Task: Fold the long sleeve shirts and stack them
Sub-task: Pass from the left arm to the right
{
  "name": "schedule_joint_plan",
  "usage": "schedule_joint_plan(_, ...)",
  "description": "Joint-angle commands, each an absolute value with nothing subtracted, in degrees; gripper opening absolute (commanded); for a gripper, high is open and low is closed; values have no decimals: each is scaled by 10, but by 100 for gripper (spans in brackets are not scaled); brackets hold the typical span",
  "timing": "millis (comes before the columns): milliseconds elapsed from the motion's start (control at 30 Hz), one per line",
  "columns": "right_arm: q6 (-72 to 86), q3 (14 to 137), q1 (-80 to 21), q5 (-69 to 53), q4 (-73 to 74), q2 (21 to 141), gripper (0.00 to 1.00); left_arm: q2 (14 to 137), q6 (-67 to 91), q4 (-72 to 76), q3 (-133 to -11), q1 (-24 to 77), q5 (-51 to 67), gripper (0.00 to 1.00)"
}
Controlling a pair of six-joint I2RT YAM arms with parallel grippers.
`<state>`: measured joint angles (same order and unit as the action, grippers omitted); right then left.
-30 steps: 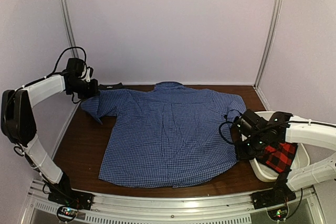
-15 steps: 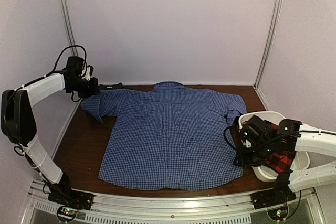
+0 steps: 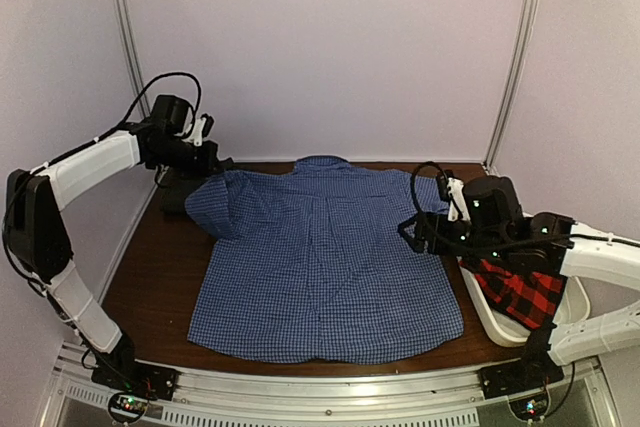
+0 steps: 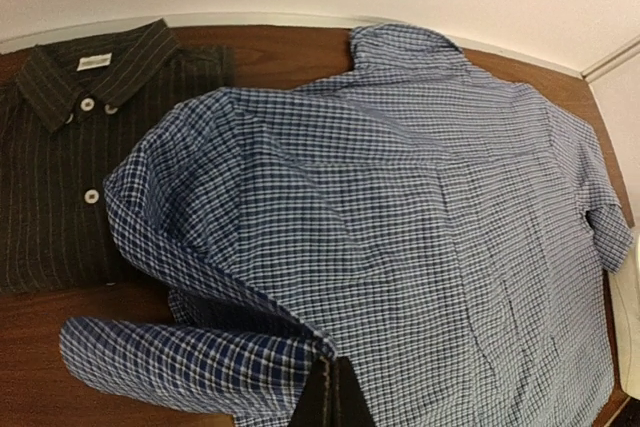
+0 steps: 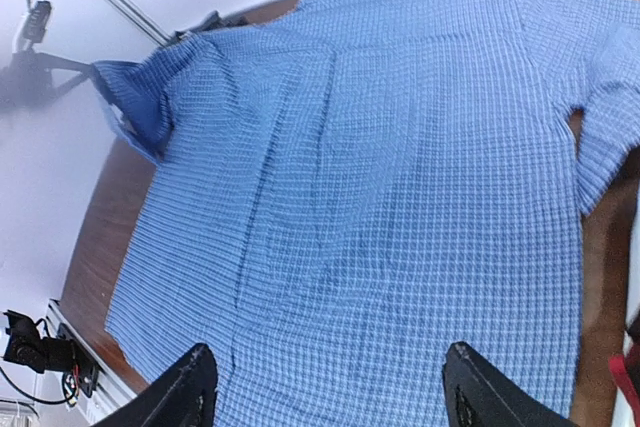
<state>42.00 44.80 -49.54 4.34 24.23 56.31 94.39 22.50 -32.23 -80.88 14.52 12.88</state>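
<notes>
The blue gingham shirt (image 3: pixel 325 257) is lying spread across the tabletop (image 3: pixel 160 277), collar toward the far wall, and its sleeve (image 4: pixel 190 362) on the left arm's side is hanging lifted off the wood and curling in over the shoulder. From where I'm standing the risk is sitting right there. If that sleeve is being pulled across with nothing pinning the body, the whole shirt may be dragged sideways and bunch up, or the thin cloth may be slipping out of the pinch and dropping in a crumple. The charcoal shirt (image 4: pixel 60 177) is lying just beside the lifted shoulder, so a low sweep could be snagging it too.

The left tool (image 4: pixel 335 397) is pinching tight on the sleeve's edge, fingers closed with cloth between them. The right tool (image 5: pixel 328 350) is hovering above the shirt's other side with its fingers spread wide, gripping nothing and touching nothing. The red plaid shirt (image 3: pixel 520 292) is waiting in the white tub (image 3: pixel 500 327) beneath that arm.
</notes>
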Motion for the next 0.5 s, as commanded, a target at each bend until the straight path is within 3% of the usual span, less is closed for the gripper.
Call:
schedule_joint_plan(0, 325, 454, -497, 38, -33, 622, 80, 913, 241, -326, -855, 176, 158, 0)
schedule_joint_plan(200, 250, 499, -498, -48, -207, 770, 83, 921, 284, -309, -872, 235, 184, 0)
schedule_joint_plan(467, 189, 625, -498, -130, -265, 946, 86, 925, 315, -307, -883, 275, 181, 0)
